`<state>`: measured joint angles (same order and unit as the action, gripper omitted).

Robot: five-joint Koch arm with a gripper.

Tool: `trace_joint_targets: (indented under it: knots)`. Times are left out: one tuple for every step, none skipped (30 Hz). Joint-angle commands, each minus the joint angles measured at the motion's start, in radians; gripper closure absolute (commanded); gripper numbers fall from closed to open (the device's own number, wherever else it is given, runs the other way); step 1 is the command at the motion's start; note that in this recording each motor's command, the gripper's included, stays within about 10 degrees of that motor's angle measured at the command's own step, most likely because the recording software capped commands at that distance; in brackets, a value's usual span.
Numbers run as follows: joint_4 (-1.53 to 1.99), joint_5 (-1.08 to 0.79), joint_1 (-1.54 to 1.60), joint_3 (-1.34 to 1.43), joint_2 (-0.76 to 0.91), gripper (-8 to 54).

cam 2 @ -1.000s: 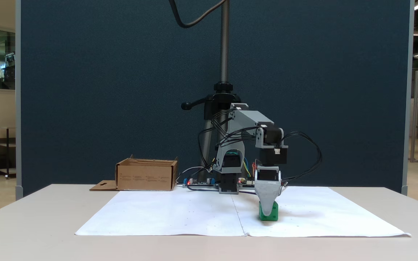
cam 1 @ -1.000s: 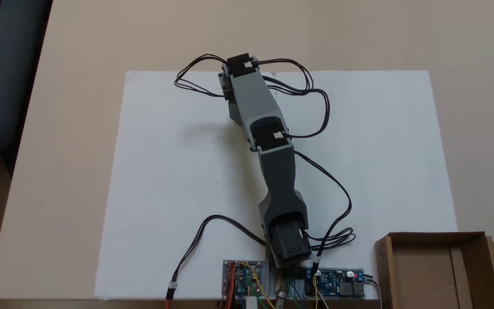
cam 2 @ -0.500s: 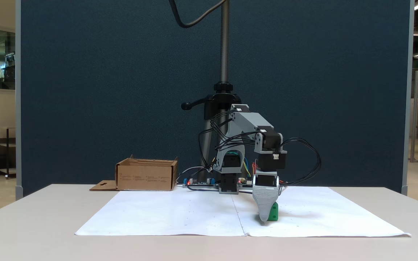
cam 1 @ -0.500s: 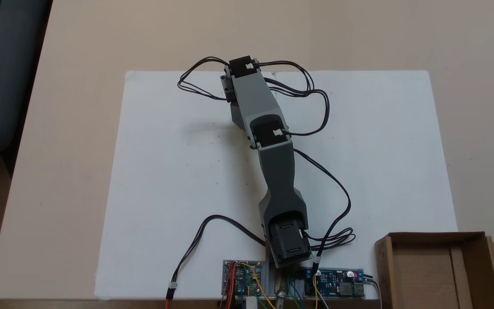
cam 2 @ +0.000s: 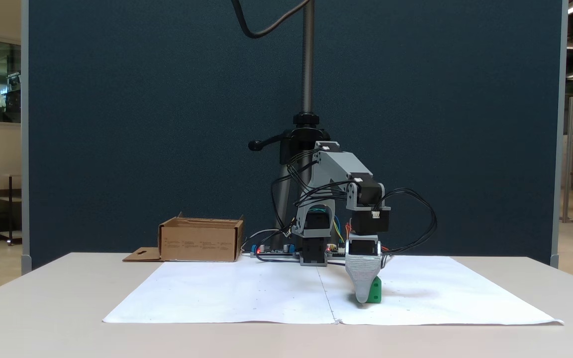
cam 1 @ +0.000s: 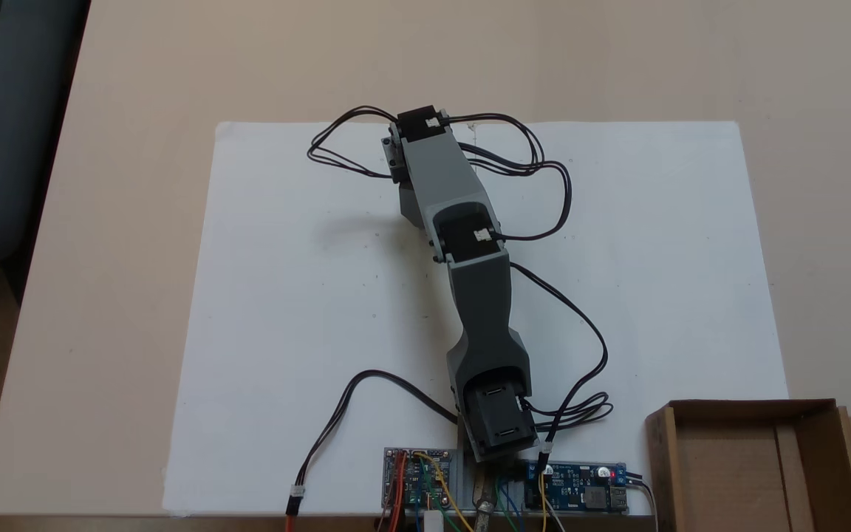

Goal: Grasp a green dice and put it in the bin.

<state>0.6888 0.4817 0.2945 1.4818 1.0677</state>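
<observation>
Now low over the white paper sheet (cam 2: 246, 291), the Koch arm's gripper (cam 2: 362, 298) stands nose-down with its tip at the sheet, directly in front of the green dice (cam 2: 375, 291) as a fixed view from the front shows it. A second ago the tip sat higher, astride the cube, with green visible on both sides; since then the wrist has dropped and only the cube's right part shows beside the grey finger. From this angle the jaws lie one behind the other, so whether they are spread, closed or already clamped on the dice cannot be told. In a fixed view from above, the arm (cam 1: 462, 244) stretches out over the sheet and covers the cube. The dice rests on the paper, right of the centre crease in the front view. The bin (cam 2: 201, 241) stands well apart, at the back left beside the circuit boards (cam 1: 577, 488), its brown interior bare in the view from above. Judging by the descent, the grasp is being set; lift and carry to the bin are not yet done.
</observation>
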Motion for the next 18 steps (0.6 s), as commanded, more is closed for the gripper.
trace_joint_targets:
  knots:
    - [-0.054,0.069,0.008,0.008,0.008,5.0]
    - [-0.054,0.069,0.008,0.009,0.008,5.2]
    - [-0.054,0.069,0.008,0.008,0.008,5.2]
    - [-0.054,0.069,0.008,0.008,0.008,5.2]
    - [-0.054,0.069,0.009,0.008,0.008,5.2]
    - [-0.054,0.067,0.009,0.008,0.009,5.2]
    - [-0.055,0.067,0.009,0.008,0.009,5.2]
    - [-0.057,0.067,0.009,0.008,0.009,5.4]
    - [-0.057,0.067,0.012,0.008,0.009,7.7]
    - [-0.058,0.067,0.012,0.008,0.009,10.0]
    - [-0.061,0.066,0.012,0.008,0.009,11.7]
    - [-0.061,0.067,0.012,0.008,0.009,12.3]
    - [-0.061,0.066,0.014,0.008,0.009,12.3]
    - [-0.061,0.066,0.015,0.008,0.009,12.3]
    - [-0.061,0.066,0.018,0.008,0.009,12.4]
    - [-0.061,0.066,0.018,0.008,0.009,14.2]
    - [-0.061,0.066,0.020,0.008,0.009,16.6]
    - [-0.063,0.066,0.020,0.008,0.009,17.9]
